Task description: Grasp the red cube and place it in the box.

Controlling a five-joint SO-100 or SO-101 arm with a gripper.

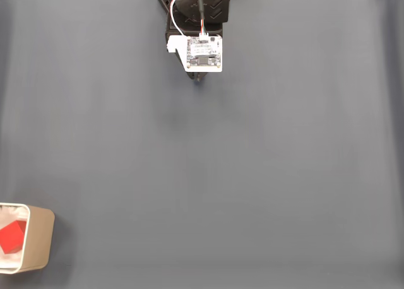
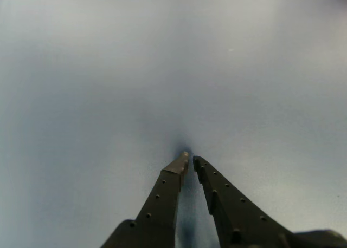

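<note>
- The red cube (image 1: 12,236) lies inside the box (image 1: 39,238), which sits at about eight o'clock in the fixed view, hard against the lower left corner and partly cut by the frame edge.
- The cube rests tilted on the box's white floor, one corner toward the tan side wall; judging by how things lie, the placing looks done.
- The arm (image 1: 197,24) stands at twelve o'clock in the fixed view, well apart from the box, with only bare grey tabletop (image 1: 240,163) between them.
- What could go wrong from here is slight. A sweep of the arm toward eight o'clock could clip the box's rim and tip or push it, since the box looks light and sits at the edge of the camera's sight.
- If the box slid further toward the corner, the camera would lose the cube, and the result could not be checked.
- The gripper (image 2: 188,160) in the wrist view points toward twelve o'clock over blank grey surface, its two dark fingers converging almost to a point.
- The jaws stand nearly closed, with only a sliver of gap at the tips and a narrow wedge widening toward the base.
- Nothing sits between the fingers, and the tips appear to hang just above the tabletop; contact cannot be told.
</note>
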